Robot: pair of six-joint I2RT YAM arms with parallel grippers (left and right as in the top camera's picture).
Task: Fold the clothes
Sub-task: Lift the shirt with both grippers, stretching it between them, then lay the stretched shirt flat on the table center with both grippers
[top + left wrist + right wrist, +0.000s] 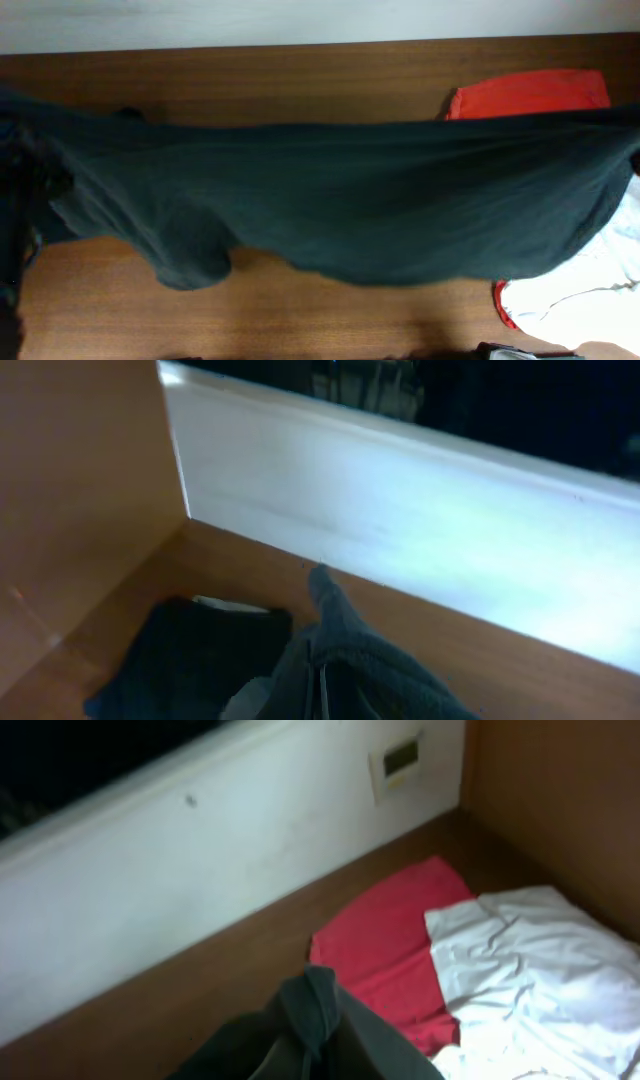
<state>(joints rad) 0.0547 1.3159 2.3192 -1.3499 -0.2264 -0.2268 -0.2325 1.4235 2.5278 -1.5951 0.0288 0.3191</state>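
Shirt [340, 200]: large, dark, held stretched in the air above the bench [300, 75] from the left edge to the right edge; top edge drawn nearly straight, lower edge sagging in folds, deepest at lower left.
Left end effector: fingers buried under the shirt, closed on its cloth; in the left wrist view the cloth [350, 660] bunches up to a peak at the bottom of the frame.
Right end effector: fingers also covered, closed on the shirt; cloth [310, 1010] gathers into a ridge at the bottom of the right wrist view.
Red garment [530, 95]: flat on the bench at far right, near the wall [400, 500], its near edge behind the shirt.
White garment [590, 290]: crumpled at near right, lying partly over the red garment.
Black garment [190, 655]: lies on the bench by the left corner, below the shirt.
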